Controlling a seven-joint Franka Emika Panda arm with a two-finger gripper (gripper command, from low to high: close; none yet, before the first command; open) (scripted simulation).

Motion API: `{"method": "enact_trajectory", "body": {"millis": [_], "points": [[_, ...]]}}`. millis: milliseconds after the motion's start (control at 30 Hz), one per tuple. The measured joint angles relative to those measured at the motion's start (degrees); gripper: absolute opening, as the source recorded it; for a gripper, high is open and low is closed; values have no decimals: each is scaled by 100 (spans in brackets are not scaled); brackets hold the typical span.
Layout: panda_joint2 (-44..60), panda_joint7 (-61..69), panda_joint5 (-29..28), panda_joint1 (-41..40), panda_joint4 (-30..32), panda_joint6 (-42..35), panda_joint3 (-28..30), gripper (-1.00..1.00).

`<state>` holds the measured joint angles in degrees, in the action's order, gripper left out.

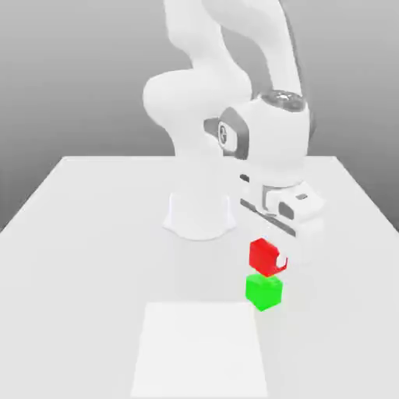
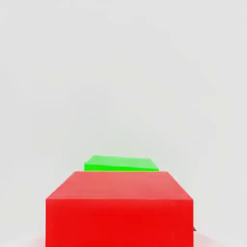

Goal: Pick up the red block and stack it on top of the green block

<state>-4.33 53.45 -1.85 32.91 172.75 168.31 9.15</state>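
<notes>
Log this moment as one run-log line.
phase: carry | gripper: shut on red block | red block: above green block, not yet released | green block: on table

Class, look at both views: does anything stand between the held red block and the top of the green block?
Nothing visible does. The red block, gripped in the hand, hangs just above the green block, whose top face is bare.
</notes>
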Motion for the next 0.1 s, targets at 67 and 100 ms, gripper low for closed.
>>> {"method": "enact_trajectory", "body": {"millis": [67,100], "points": [[143,11,16,3,-3,141,-1,100],[143,11,16,3,-3,141,-1,100]]}}
